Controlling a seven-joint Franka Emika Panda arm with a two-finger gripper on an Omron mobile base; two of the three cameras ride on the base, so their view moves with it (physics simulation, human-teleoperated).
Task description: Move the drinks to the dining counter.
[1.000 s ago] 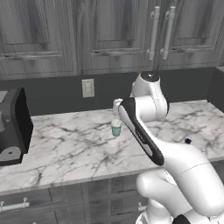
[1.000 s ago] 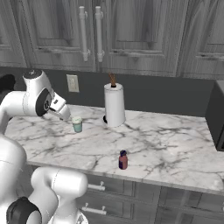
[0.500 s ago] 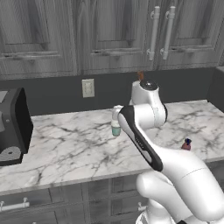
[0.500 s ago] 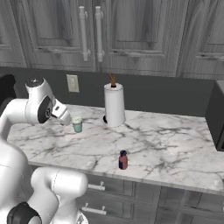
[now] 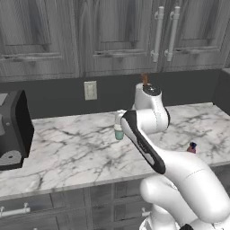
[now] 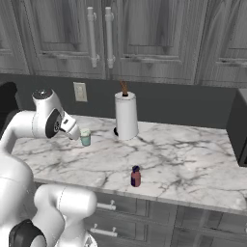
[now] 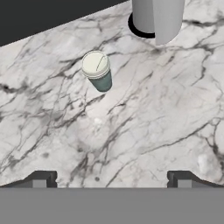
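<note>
The teal paper cup with a white lid [image 5: 118,133] [image 6: 85,137] [image 7: 98,71] stands upright on the marble worktop [image 7: 144,127]. My gripper [image 7: 111,179] hovers above and short of the cup, open, with nothing between its widely spread fingertips [image 7: 41,179]. In the right base view my hand [image 6: 71,129] sits just left of the cup, apart from it. The small dark-purple drink [image 5: 192,148] [image 6: 135,176] stands alone near the worktop's front edge. The dining counter is out of view.
A tall white paper-towel roll [image 6: 126,116] [image 7: 156,17] stands at the back, just beyond the cup. A black appliance [image 5: 15,130] sits at the worktop's left end, another dark one [image 6: 239,128] at the right. Grey cabinets [image 5: 117,31] hang above.
The arm's upper joint has sunk a little and the hand has eased closer to the teal cup. The cup, the purple drink and the paper-towel roll have stayed put.
</note>
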